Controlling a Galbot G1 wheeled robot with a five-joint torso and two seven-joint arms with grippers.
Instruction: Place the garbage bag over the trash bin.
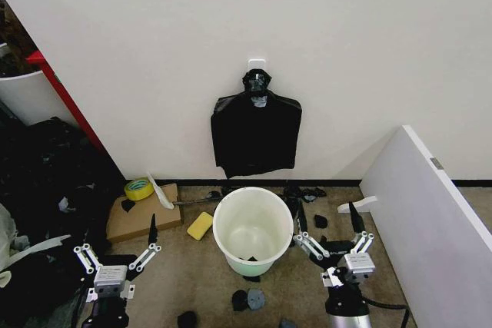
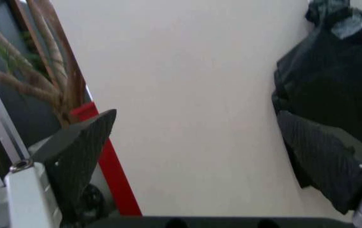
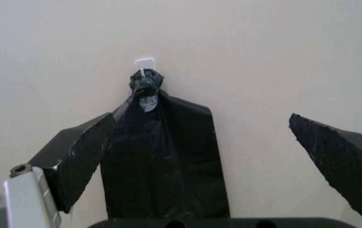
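Upright, trash bin (image 1: 253, 230), mouth facing up

Even, diffuse indoor light on a pale wall (image 1: 346, 51), without glare. Soft shadow lies beneath the hanging bundle of black bags (image 1: 256, 132). In both wrist views the near end-effector fingers (image 3: 79, 156) are blurred, and the black plastic shows little detail.

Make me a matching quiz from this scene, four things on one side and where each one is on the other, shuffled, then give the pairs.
Things:
1. trash bin
2. bundle of black bags
3. yellow tape roll
4. yellow sponge

Places:
A. on the cardboard
B. hanging from a wall hook
C. on the floor beside the bin
D. on the floor between the two open grippers

Pairs: 1-D, 2-B, 3-A, 4-C
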